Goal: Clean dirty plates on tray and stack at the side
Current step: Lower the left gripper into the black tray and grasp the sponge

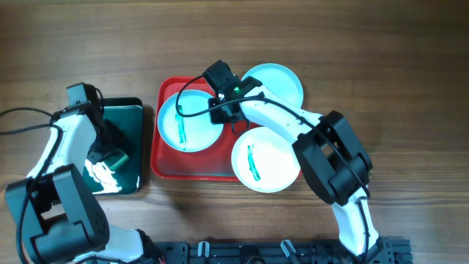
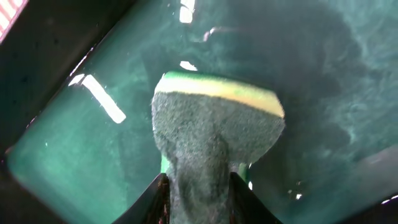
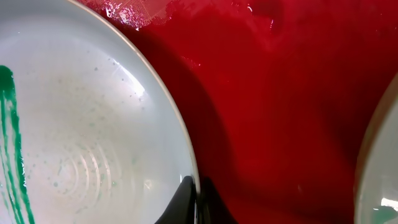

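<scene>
Three pale plates lie on and around the red tray (image 1: pixel 167 161). The left plate (image 1: pixel 187 117) has a green smear and sits on the tray. My right gripper (image 1: pixel 223 111) is shut on its right rim; in the right wrist view the fingers (image 3: pixel 198 198) pinch the rim of this plate (image 3: pixel 81 137) over the tray (image 3: pixel 280 93). A clean plate (image 1: pixel 282 82) lies at the tray's back right. A smeared plate (image 1: pixel 267 160) overhangs the front right. My left gripper (image 2: pixel 198 193) is part open around a green-yellow sponge (image 2: pixel 217 118) in the teal liquid.
A black tub (image 1: pixel 124 150) of teal liquid (image 2: pixel 74 155) stands left of the tray. The left arm (image 1: pixel 66 139) reaches into it. Wooden table (image 1: pixel 410 88) lies all around. A black rail (image 1: pixel 278 251) runs along the front edge.
</scene>
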Tool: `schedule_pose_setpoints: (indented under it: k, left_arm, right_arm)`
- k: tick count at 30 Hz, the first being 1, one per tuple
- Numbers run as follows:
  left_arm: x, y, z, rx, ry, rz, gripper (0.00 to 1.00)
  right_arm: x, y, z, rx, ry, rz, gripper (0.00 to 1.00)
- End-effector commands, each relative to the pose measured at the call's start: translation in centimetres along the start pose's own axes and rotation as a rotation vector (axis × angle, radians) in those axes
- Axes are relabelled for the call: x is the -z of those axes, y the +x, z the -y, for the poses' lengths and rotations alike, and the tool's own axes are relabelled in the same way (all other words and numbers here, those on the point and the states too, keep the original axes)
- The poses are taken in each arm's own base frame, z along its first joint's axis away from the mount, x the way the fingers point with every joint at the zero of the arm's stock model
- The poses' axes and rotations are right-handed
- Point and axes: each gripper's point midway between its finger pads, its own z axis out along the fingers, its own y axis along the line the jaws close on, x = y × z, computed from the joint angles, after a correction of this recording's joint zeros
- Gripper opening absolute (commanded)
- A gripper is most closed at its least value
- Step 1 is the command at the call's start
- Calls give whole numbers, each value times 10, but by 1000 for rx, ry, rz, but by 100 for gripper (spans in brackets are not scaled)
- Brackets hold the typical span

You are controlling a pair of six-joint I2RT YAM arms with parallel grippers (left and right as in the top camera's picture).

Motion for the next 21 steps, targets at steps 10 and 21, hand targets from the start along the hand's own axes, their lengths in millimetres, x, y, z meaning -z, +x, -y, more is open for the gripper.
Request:
schedule_pose_setpoints:
  k: [10, 21]
  left_arm:
    - [-21, 18, -11, 3, -31, -32, 4]
    - [64, -23, 36, -101, 244, 71, 4]
  right_arm:
    - [-15, 8, 11, 23, 54, -26, 4]
    - [9, -5, 15, -11, -89, -63, 4]
